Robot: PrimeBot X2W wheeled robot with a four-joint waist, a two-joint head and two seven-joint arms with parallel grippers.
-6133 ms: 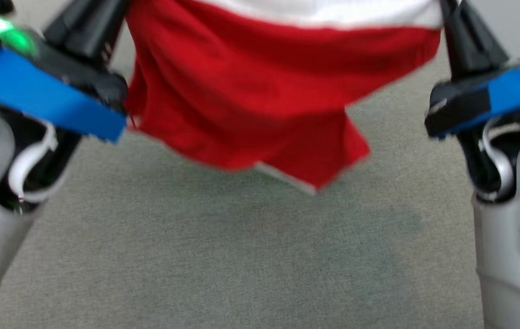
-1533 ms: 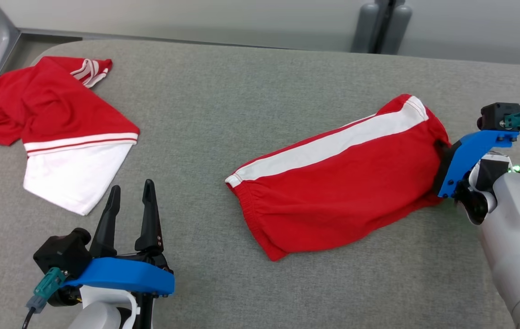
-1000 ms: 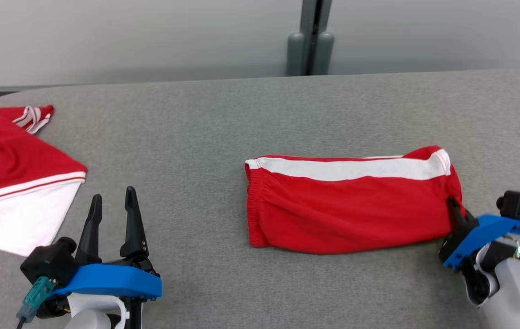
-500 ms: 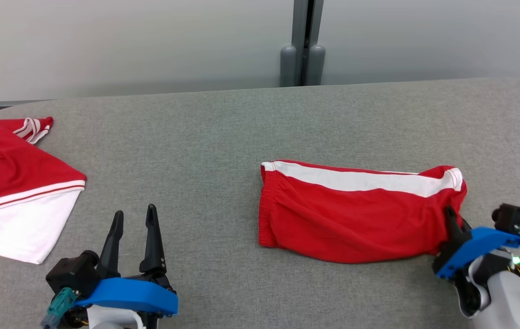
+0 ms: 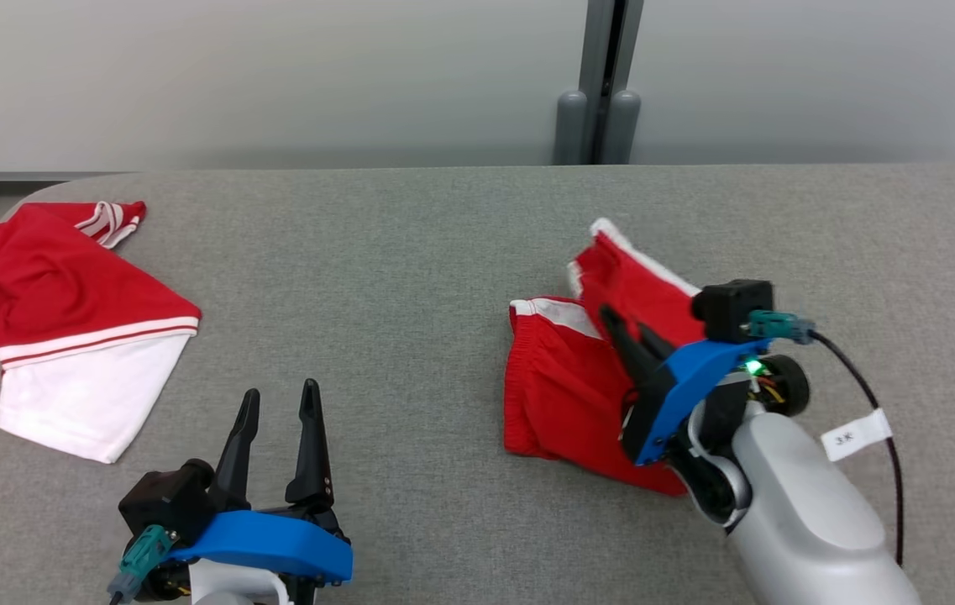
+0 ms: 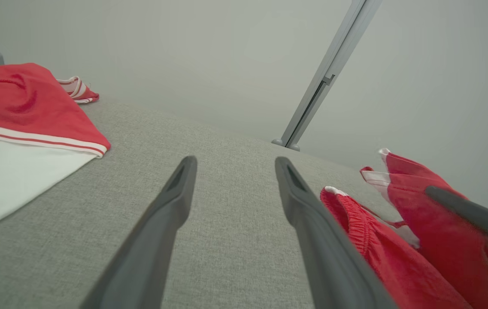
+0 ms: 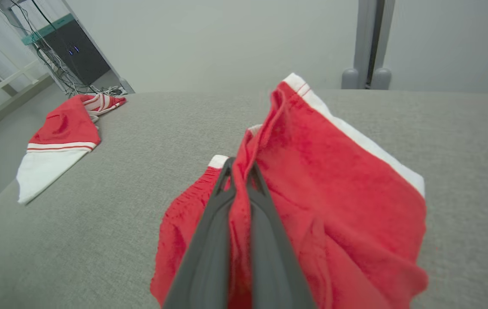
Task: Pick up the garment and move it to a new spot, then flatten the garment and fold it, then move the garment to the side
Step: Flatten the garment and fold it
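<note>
The garment (image 5: 561, 386) is a pair of red shorts with a white side stripe, lying right of centre on the grey table (image 5: 410, 244). My right gripper (image 5: 624, 329) is shut on its right end, which is lifted and carried leftward over the rest, so the cloth is doubling over. In the right wrist view the red fabric of the garment (image 7: 312, 180) is pinched between the right gripper (image 7: 238, 166) fingers. My left gripper (image 5: 278, 399) stands open near the front left, apart from the cloth. In the left wrist view the left gripper (image 6: 233, 165) holds nothing, with the garment (image 6: 402, 223) to its right.
A second red and white garment (image 5: 65, 311) lies spread at the table's left end; it shows as the second garment (image 6: 20, 128) and again as the second garment (image 7: 61, 141). A grey post (image 5: 599, 84) stands behind the table's far edge. Equipment and cables (image 7: 68, 56) sit beyond the left end.
My right gripper has lifted the garment's right end and swung it left over the rest, halving its spread. The left gripper stayed open at the front left. The head camera shifted slightly.
</note>
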